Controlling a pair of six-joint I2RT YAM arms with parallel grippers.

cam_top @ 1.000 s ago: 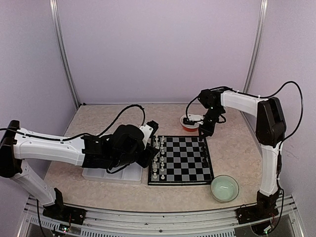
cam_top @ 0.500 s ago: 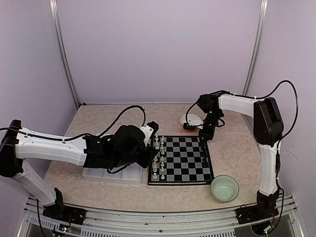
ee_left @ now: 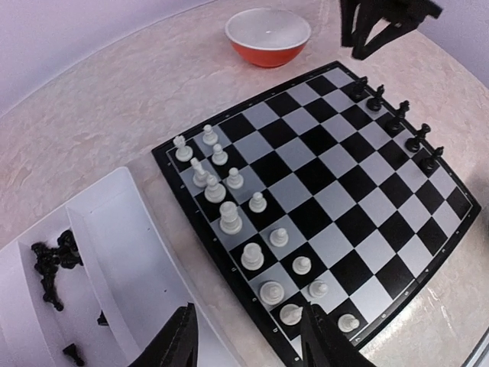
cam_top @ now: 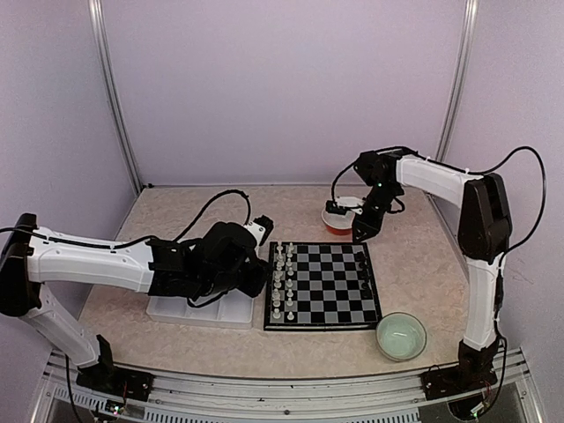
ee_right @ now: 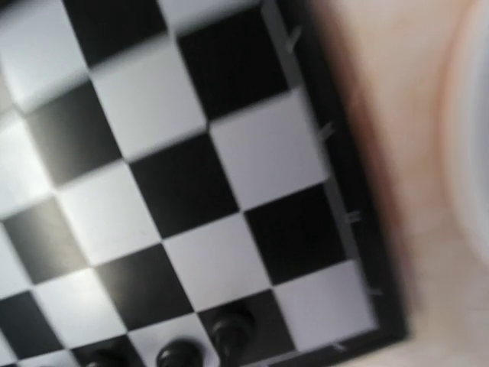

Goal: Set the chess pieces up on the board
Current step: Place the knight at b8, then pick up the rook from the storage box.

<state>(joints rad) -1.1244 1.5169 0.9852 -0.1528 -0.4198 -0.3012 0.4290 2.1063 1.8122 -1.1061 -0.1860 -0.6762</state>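
- The step in hand looks like filling the black side: a short row of tiny black plastic chess pieces stands along the right-hand edge of the flat black-and-white checkered board, with gaps there and nothing in the row beside it.
- The small white plastic pieces stand in two rows along the board's left edge, and that side appears close to full.
- More black pieces lie loose in a compartment of the white rectangular partitioned tray, which sits just beside the board's left edge.
- The right gripper hangs over the board's far right corner, near the red bowl with a white inside. Whether its jaws are spread or pinching a piece cannot be told, since its own camera view is blurred and shows only the corner squares.
- The left gripper hovers over the seam between tray and board, with its fingers spread and nothing between them.
- The next move probably calls for a fine pinch on one loose black piece in the tray, then an upright set-down on a vacant right-side square without knocking its neighbours.
- The table is beige mottled stone-look laminate, and a pale green bowl sits near the board's near right corner.
- Plain lilac walls with aluminium uprights enclose the cell.
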